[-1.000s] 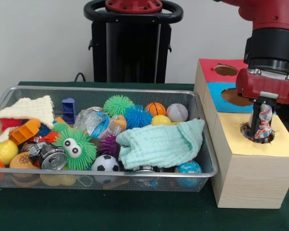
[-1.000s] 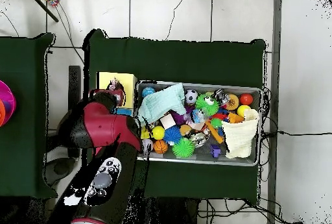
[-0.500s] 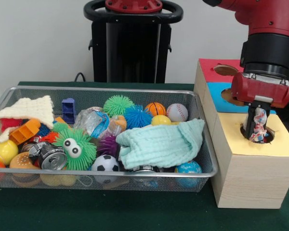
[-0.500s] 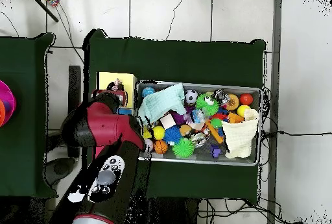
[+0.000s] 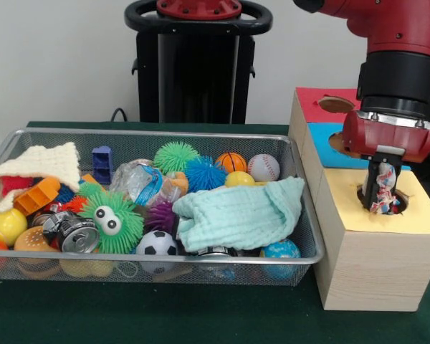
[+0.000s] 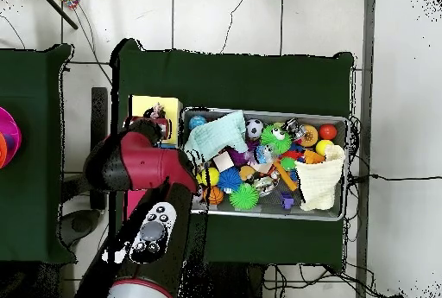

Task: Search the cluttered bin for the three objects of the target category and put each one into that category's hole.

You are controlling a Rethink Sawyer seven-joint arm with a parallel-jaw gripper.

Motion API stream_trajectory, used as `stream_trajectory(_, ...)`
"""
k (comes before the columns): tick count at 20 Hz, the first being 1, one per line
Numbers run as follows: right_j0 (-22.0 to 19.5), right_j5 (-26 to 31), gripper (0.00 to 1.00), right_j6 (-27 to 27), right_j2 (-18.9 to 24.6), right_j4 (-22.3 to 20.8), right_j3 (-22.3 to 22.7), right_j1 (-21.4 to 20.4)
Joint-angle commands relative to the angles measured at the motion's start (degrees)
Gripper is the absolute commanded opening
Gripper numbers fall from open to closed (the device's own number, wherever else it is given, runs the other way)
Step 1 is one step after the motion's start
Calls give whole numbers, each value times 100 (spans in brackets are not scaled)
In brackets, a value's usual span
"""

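Observation:
A wooden box (image 5: 369, 265) at the right has a red, a blue and a yellow top panel, each with a hole. My gripper (image 5: 382, 195) hangs over the yellow panel's hole (image 5: 384, 203), shut on a small patterned cloth (image 5: 384, 188) whose lower end dangles at the hole's mouth. In the wire bin (image 5: 150, 134) lie a mint cloth (image 5: 240, 213) at the right and a cream knitted cloth (image 5: 39, 165) at the left. From overhead my arm (image 6: 138, 169) covers most of the box (image 6: 155, 106) but not the gripper.
The bin is crowded with spiky balls, a green googly-eyed ball (image 5: 113, 218), sports balls, crushed cans (image 5: 70, 233), a blue block and an orange toy. In the overhead view the mint cloth (image 6: 216, 135) and cream cloth (image 6: 318, 182) lie at opposite ends of the bin.
My gripper has sunk a little toward the yellow hole, and the patterned cloth has gone down with it. The bin's contents have not moved.

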Motion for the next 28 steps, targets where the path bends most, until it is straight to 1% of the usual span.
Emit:
stream_trajectory(1, -422, 723, 0, 714, 1068, 127, -57, 531)
stream_trajectory(4, -597, 1087, 0, 561, 1325, 112, -60, 552)
stream_trajectory(8, -516, 1702, 0, 474, 1178, 81, -238, 647)
stream_trajectory(12, -653, 2209, 0, 279, 1354, -1, -306, 678)
stream_trajectory(15, -664, 2475, 0, 211, 1370, -71, -363, 693)
stream_trajectory(24, -742, 2901, 0, 58, 1517, -203, -473, 768)
stream_trajectory(26, -710, 2990, 0, 19, 1478, -270, -540, 791)
stream_trajectory(28, -695, 2832, 0, -5, 1463, -345, -490, 770)
